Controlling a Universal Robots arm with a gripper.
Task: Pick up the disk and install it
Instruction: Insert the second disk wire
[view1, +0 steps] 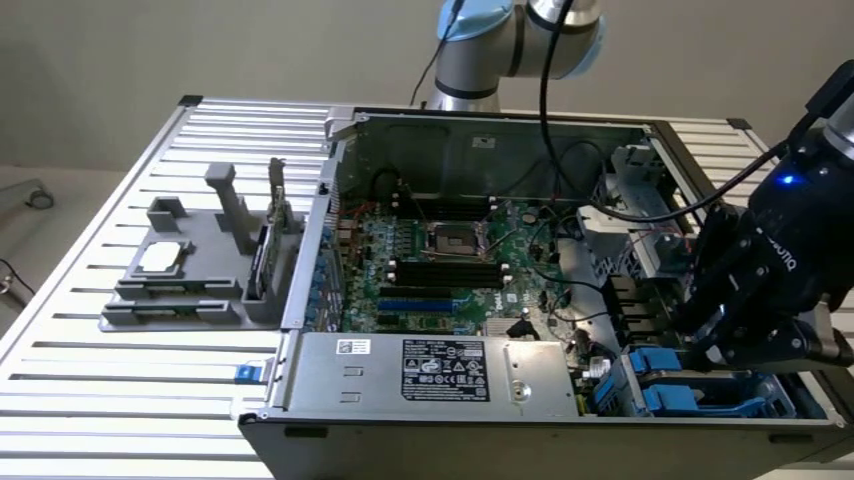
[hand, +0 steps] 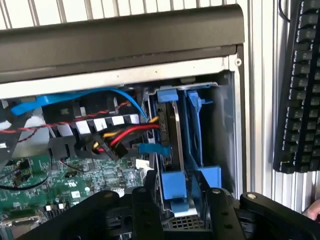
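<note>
The disk (hand: 176, 131) stands on edge in the drive bay at the corner of the open computer case (hand: 125, 35), its grey metal body framed by a bright blue carrier. My gripper (hand: 183, 191) sits over the carrier's near end, with one black finger (hand: 150, 200) on each side of it and the jaws spread apart. In the exterior view the gripper (view1: 714, 345) hangs over the bay at the case's front corner on the exterior view's right, just above the blue carrier of the disk (view1: 657, 362).
A second blue carrier (hand: 197, 125) sits beside the disk. Red, yellow and blue cables (hand: 120, 135) run close to the bay. The case holds a motherboard (view1: 441, 260) and a silver power supply (view1: 414, 370). A grey fixture (view1: 187, 270) stands on the slatted table; a black keyboard (hand: 300, 85) lies outside the case.
</note>
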